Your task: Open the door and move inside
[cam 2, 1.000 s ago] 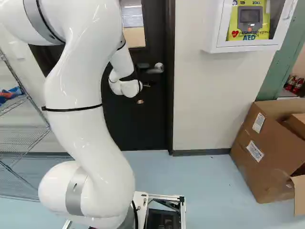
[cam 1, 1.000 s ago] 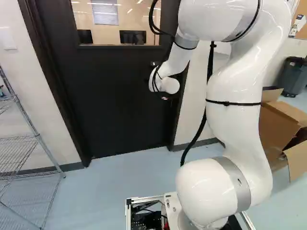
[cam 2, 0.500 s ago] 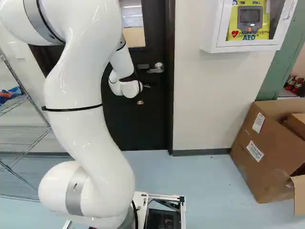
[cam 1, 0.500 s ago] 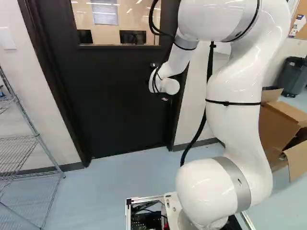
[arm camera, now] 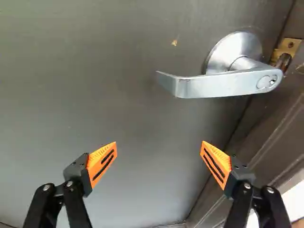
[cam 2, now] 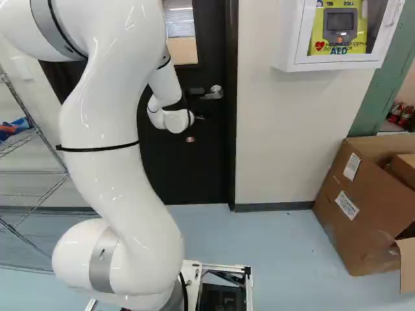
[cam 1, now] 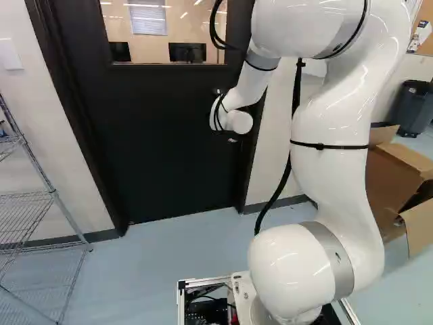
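Observation:
The dark door (cam 1: 155, 142) stands closed in its frame, with a window in its upper part. Its silver lever handle (cam 2: 213, 94) shows just past the arm's wrist in the right base view. In the wrist view the gripper (arm camera: 159, 145) is open, its orange pads wide apart and nothing between them. The lever handle (arm camera: 223, 86) lies ahead of the fingers, off toward the door-frame side, and neither finger touches it. Both base views have the fingers hidden behind the white wrist.
A wire shelf (cam 1: 51, 193) stands left of the door. Right of the door frame (cam 2: 231, 129), a white cabinet (cam 2: 331, 63) hangs on the wall. Open cardboard boxes (cam 2: 363, 207) sit on the floor farther right, and a dark bin (cam 1: 414, 108) stands beyond them.

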`<state>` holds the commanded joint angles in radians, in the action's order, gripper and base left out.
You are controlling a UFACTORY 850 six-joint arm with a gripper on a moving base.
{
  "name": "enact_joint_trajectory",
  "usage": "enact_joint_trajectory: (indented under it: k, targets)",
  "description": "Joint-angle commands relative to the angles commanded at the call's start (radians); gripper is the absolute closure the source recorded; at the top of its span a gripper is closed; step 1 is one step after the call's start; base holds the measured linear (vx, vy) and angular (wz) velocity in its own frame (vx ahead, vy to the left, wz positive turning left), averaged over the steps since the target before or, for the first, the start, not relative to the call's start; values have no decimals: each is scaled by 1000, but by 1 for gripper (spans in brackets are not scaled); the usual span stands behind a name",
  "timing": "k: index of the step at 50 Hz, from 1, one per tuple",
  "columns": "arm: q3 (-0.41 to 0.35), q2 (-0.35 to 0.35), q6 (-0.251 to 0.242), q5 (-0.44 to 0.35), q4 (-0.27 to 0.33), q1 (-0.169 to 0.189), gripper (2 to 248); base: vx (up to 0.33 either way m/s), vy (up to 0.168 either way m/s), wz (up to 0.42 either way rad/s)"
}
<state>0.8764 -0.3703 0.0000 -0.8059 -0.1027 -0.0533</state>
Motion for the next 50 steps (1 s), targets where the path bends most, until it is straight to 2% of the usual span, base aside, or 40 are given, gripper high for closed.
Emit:
enact_joint_trajectory:
  k: [13,50]
  targets:
    - [49,-40,0,0,-134,-7,3,0,0,0]
    - [268,-209,0,0,-509,-22,3,0,0,0]
